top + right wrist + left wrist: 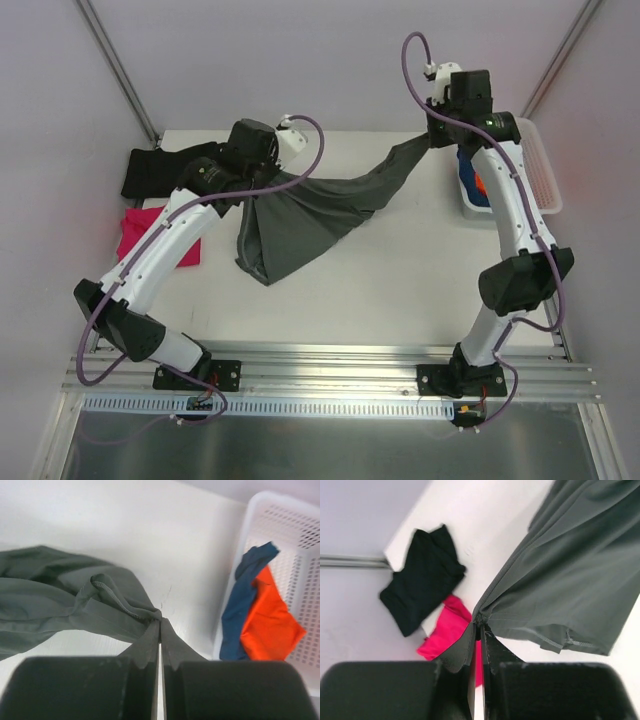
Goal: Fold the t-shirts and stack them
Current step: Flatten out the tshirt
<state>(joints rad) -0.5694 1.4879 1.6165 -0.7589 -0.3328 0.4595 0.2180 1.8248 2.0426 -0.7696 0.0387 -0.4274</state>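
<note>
We are holding the dark grey t-shirt stretched over the tabletop, the left pincer clamped on 1 bunched edge, the right pincer on another; the black t-shirt and magenta t-shirt are lying at the far-left corner, seemingly dealt with; the orange t-shirt and blue t-shirt are waiting in the basket; we are judging ourselves roughly midway.

- No text, brand, number or sign can be read in any of the three views.
- Faint marks on the white table, just beside the black t-shirt in the left wrist view, are too small to make out.
</note>
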